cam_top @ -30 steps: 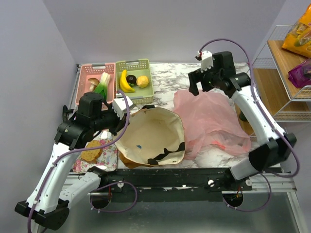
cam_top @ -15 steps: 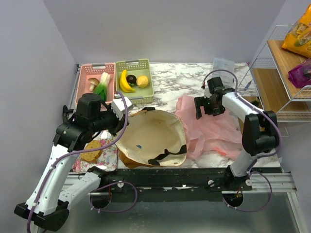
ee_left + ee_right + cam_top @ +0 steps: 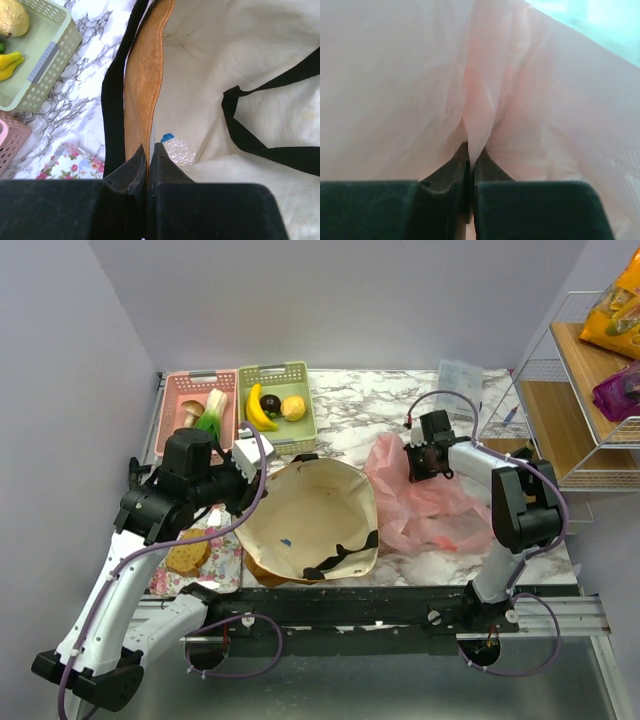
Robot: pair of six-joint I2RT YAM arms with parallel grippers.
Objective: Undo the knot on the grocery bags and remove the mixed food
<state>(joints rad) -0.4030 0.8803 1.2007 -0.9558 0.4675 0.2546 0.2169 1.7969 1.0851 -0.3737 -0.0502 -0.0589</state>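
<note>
Overhead, two robot arms work at a marble table (image 3: pixel 345 405).

The left gripper (image 3: pixel 257 471) has its jaws pressed together on the mustard rim of the tote (image 3: pixel 315 515). In the wrist view only that thin rim parts the fingertips. The tote lies open with its cream lining up, spreading to the right of these jaws and reaching the table's near edge. A black strap (image 3: pixel 260 145) loops across the lining ahead and to the right of the jaws. A small clear wrapper (image 3: pixel 176 151) with a blue tag lies inside, just ahead of the right fingertip; any print on it is too small to read.

Left of the jaws are a strip of bare marble and a floral tray (image 3: pixel 218 558) holding a bread slice (image 3: pixel 187 554). Beyond the jaws stand two baskets:
- A pink basket (image 3: pixel 200 377) holds a leek (image 3: pixel 212 410) and a mushroom (image 3: pixel 190 413).
- A green basket (image 3: pixel 275 370) holds a banana (image 3: pixel 258 410), a dark fruit (image 3: pixel 271 403) and a lemon (image 3: pixel 293 408).

A wall (image 3: pixel 60 390) stands close on the left arm's outer side.

The right gripper (image 3: pixel 432 462) has its jaws closed on a fold of the pink bag (image 3: pixel 440 515), and pinched film fills its wrist view. The bag lies crumpled, mostly on the near side of these jaws, with its left edge meeting the tote. Bare marble lies open beyond the jaws up to the back wall, apart from a clear tub (image 3: pixel 460 375). Right of the jaws a wire shelf (image 3: pixel 565 435) crowds the table edge. It carries an orange packet (image 3: pixel 618 310) and a purple packet (image 3: pixel 620 390), and their lettering cannot be read.
</note>
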